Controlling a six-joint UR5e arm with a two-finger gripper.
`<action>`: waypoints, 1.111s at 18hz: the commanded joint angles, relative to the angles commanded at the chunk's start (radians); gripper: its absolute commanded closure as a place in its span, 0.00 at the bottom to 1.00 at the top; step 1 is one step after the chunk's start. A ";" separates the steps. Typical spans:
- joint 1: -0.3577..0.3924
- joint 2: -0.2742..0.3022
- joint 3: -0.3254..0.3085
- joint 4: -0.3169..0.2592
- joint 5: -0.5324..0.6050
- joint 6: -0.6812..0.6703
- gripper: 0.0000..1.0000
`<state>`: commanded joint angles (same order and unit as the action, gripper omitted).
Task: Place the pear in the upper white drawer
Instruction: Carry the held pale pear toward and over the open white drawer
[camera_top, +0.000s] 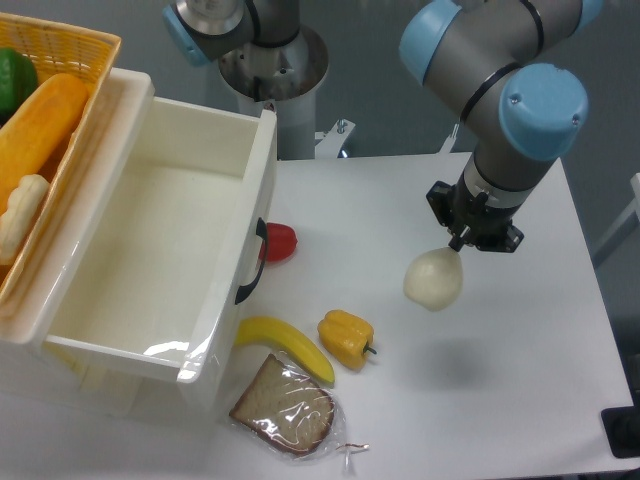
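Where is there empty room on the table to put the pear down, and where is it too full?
The claw holds the pear above bare table; the whole right side is free. The open upper white drawer looks empty too. It is crowded near the drawer front: tomato, banana, yellow pepper, wrapped bread.

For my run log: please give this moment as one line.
gripper: shut on pear | pear: lifted above table | drawer: open, empty

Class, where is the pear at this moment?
The pear hangs from the hand above the white table, right of centre in the camera view, right of the yellow pepper.
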<state>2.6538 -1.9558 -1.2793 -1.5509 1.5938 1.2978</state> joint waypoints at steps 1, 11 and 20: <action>0.000 0.003 -0.002 -0.002 0.002 0.000 1.00; -0.060 0.100 0.003 -0.027 -0.011 -0.038 1.00; -0.130 0.213 -0.002 -0.110 -0.080 -0.097 1.00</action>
<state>2.5235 -1.7427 -1.2809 -1.6613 1.5141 1.2012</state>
